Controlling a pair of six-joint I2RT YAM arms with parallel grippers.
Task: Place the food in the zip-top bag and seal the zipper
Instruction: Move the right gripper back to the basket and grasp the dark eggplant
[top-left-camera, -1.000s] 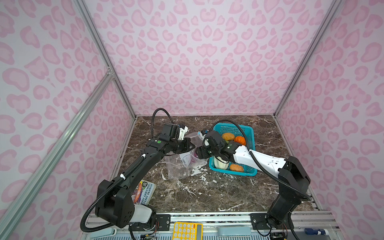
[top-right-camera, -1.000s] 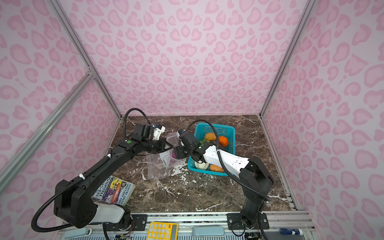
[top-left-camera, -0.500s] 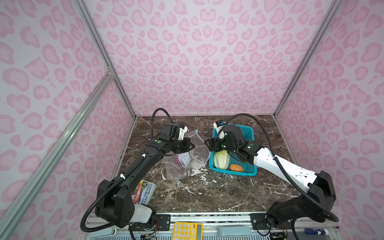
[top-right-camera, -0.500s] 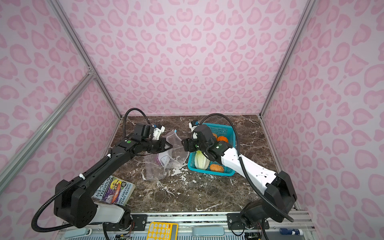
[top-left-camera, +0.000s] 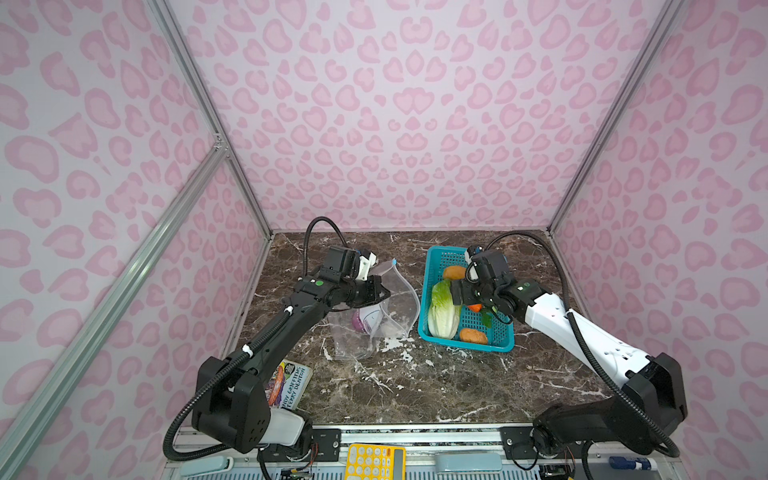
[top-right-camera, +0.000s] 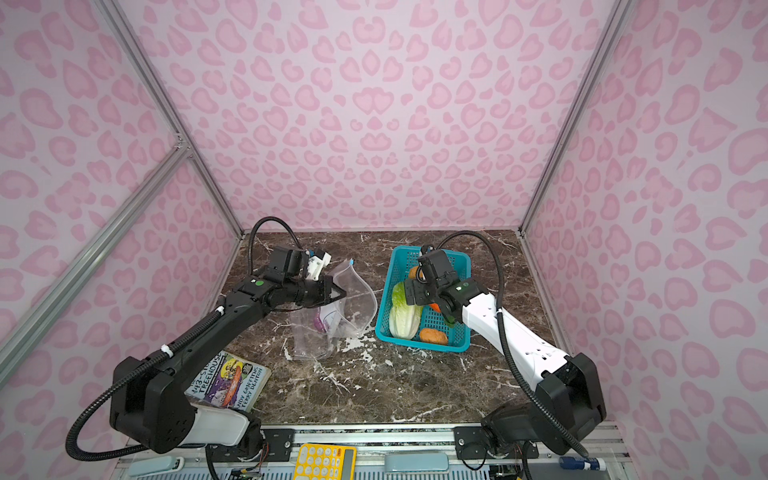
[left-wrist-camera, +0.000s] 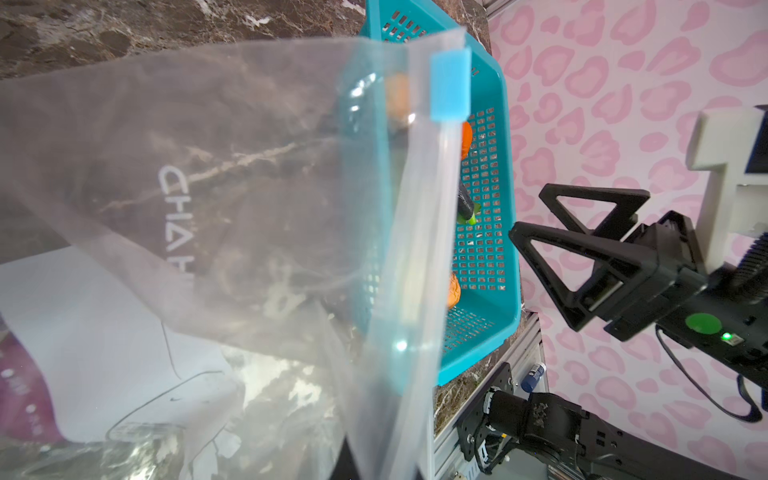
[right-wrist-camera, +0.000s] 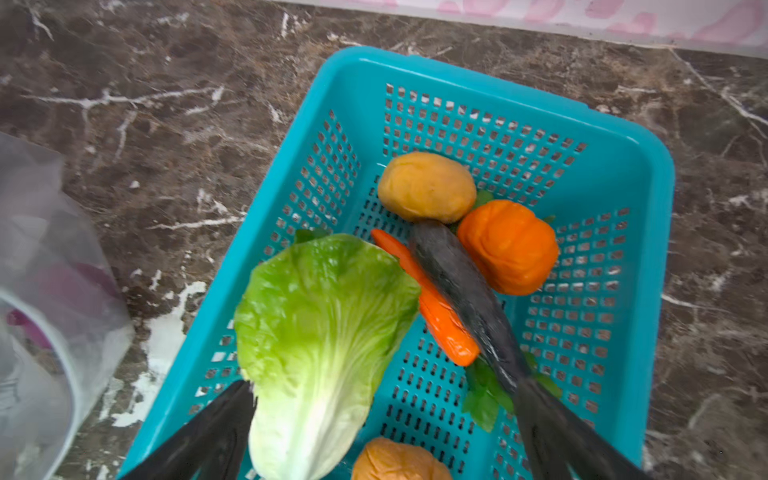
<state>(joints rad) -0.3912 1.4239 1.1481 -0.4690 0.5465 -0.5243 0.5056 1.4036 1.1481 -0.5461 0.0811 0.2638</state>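
Observation:
My left gripper (top-left-camera: 380, 293) is shut on the mouth edge of the clear zip-top bag (top-left-camera: 386, 307) and holds that edge up; the bag's bottom rests on the marble. A purple onion (top-left-camera: 358, 322) lies inside by the white label. In the left wrist view the zipper (left-wrist-camera: 419, 257) runs up to its blue slider (left-wrist-camera: 451, 85). My right gripper (right-wrist-camera: 332, 308) hangs open over the teal basket (right-wrist-camera: 648, 208), one finger beside the cabbage (right-wrist-camera: 320, 328), the other lying over the end of the long dark vegetable. An orange pumpkin (right-wrist-camera: 509, 247) and two tan pieces (right-wrist-camera: 426, 187) also lie in the basket.
A paperback book (top-left-camera: 291, 384) lies at the front left by the left arm's base. A yellow calculator (top-left-camera: 374, 461) sits on the front rail. The basket (top-left-camera: 465, 345) stands right of the bag with a narrow strip of marble between them. Pink walls close in three sides.
My right arm has drawn back from the bag's mouth to above the basket, and its jaws have spread wider. The left gripper has kept hold of the bag's edge.

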